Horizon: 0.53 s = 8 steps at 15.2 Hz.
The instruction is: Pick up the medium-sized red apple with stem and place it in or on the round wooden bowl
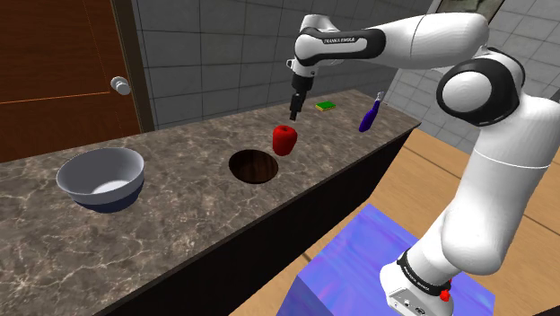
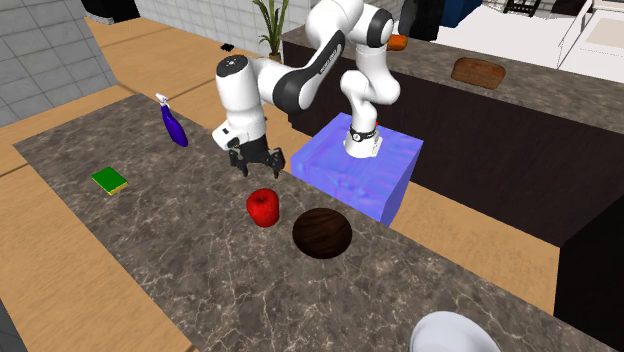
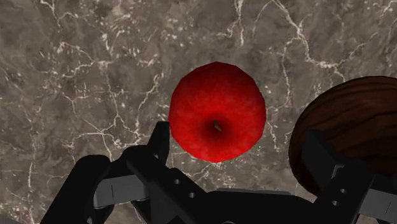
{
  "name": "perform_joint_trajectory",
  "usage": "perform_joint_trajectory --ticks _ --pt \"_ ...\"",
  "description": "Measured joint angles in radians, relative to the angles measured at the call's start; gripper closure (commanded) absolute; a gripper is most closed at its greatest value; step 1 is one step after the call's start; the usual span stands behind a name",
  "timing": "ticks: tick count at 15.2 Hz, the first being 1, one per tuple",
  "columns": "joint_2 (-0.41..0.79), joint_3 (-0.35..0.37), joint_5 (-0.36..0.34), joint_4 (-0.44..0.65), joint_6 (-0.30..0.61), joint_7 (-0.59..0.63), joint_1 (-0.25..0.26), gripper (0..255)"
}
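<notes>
Wrist view: the wooden bowl (image 3: 356,121), just beside the apple (image 3: 217,111), is cut off by the picture's edge and partly covered by one finger (image 3: 326,159) of the gripper (image 3: 238,137); the dark mark in the apple's dimple is too small to confirm as a stem. Second exterior view: the pale bowl (image 2: 452,335), well apart from the apple, is cut by the bottom edge, and an orange object (image 2: 400,42) far behind the apple is largely hidden by the arm (image 2: 362,80). Shoulder view: the blue stand (image 1: 359,256), well apart from the apple, runs off the bottom edge.

"FRANKA EMIKA" on the arm (image 1: 345,39)
</notes>
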Motion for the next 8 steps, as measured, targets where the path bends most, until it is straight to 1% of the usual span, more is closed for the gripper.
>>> perform_joint_trajectory --ticks 1,3,8 --pt "0.038 0.004 0.008 0.039 -0.005 -0.015 -0.003 0" --pt "0.071 0.007 0.015 0.059 0.006 -0.03 -0.008 0" --pt "0.088 0.01 0.02 0.013 0.068 -0.037 -0.008 0"
